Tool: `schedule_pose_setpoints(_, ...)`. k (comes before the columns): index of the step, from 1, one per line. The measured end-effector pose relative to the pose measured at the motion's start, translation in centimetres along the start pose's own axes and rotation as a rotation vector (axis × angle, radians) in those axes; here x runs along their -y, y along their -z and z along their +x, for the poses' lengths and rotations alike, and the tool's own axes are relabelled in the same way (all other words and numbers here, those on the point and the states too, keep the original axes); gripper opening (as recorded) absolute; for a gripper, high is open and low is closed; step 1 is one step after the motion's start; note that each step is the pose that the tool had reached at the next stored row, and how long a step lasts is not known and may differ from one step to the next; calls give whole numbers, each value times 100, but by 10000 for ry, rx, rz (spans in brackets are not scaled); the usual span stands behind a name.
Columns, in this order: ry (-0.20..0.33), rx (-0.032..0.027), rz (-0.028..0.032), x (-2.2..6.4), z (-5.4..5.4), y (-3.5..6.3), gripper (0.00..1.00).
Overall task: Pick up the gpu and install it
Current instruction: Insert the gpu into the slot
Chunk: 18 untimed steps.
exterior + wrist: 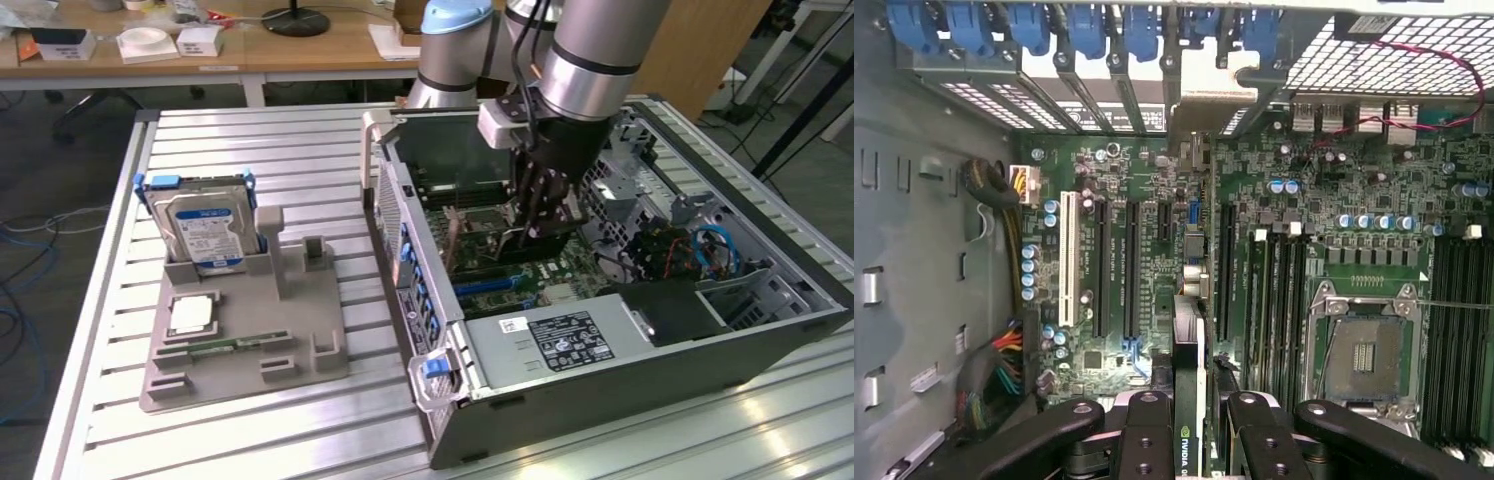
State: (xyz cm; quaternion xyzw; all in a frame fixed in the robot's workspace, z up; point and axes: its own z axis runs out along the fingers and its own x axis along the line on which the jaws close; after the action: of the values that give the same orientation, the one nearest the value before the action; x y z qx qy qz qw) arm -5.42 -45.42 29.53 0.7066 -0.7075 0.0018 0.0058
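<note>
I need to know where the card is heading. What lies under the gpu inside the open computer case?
Under the gpu, held edge-on by the gripper, lies the green motherboard with long black expansion slots. The card itself and the gripper fingers cover the slot directly beneath it.

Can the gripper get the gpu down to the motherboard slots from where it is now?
Probably yes. The gripper is shut on the gpu, held edge-on inside the open case, right above the motherboard. The long slots below look unobstructed; cables sit off to the side.

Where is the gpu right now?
The gpu is held edge-on in the gripper jaws, inside the open computer case on the exterior view's right, just above the motherboard slots.
</note>
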Motion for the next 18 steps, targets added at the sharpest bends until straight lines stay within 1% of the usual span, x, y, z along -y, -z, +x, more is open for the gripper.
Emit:
schedule_pose_setpoints(5, -2, 0, 0, -6, -1, -10, 26)
schedule_pose_setpoints(11, 0, -2, -1, -24, -1, -57, 26)
schedule_pose_setpoints(18, 0, -4, -1, -92, -2, -103, 26)
